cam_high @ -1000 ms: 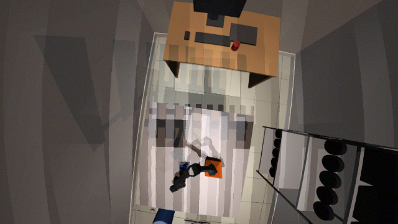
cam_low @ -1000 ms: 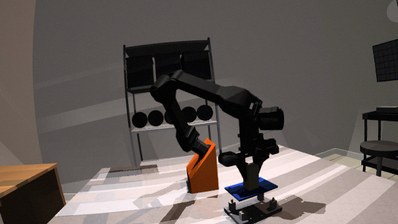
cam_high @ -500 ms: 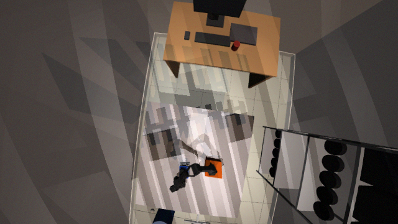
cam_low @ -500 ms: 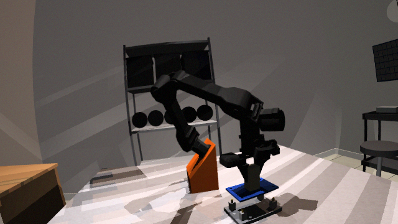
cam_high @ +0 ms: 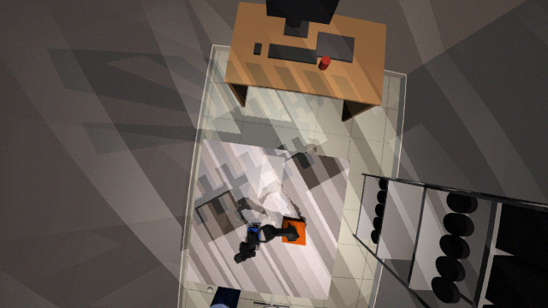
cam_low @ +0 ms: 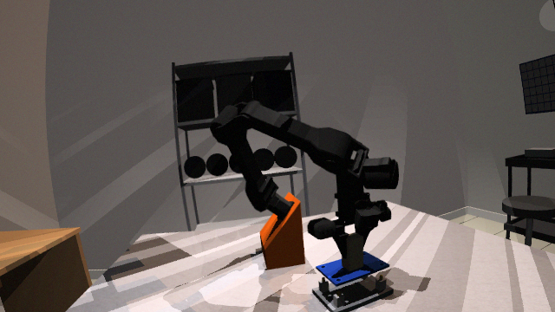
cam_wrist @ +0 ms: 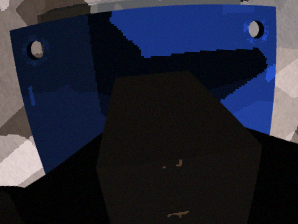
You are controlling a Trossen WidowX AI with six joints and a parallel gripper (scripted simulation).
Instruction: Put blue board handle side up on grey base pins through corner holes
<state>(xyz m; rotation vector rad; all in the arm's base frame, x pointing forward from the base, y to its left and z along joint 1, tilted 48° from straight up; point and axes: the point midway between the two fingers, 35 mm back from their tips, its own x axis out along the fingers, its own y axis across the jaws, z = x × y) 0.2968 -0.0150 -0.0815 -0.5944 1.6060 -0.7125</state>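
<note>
The board (cam_high: 253, 230) (cam_low: 374, 263) (cam_wrist: 200, 30) is a thin, flat blue rectangle with round corner holes and hard-edged dark shadows across it. It hangs roughly level just above the grey base (cam_low: 387, 293), apart from its squat posts. The pincer (cam_low: 353, 247) points down, its fingers partly open and closed on the blocky dark handle (cam_low: 352, 260) (cam_wrist: 180, 120), which stands upright, handle side up. In the exterior view, the board's long axis runs from lower left to upper right, much like the base's. The pale table (cam_high: 300, 265) (cam_low: 434, 260) has striped shading.
</note>
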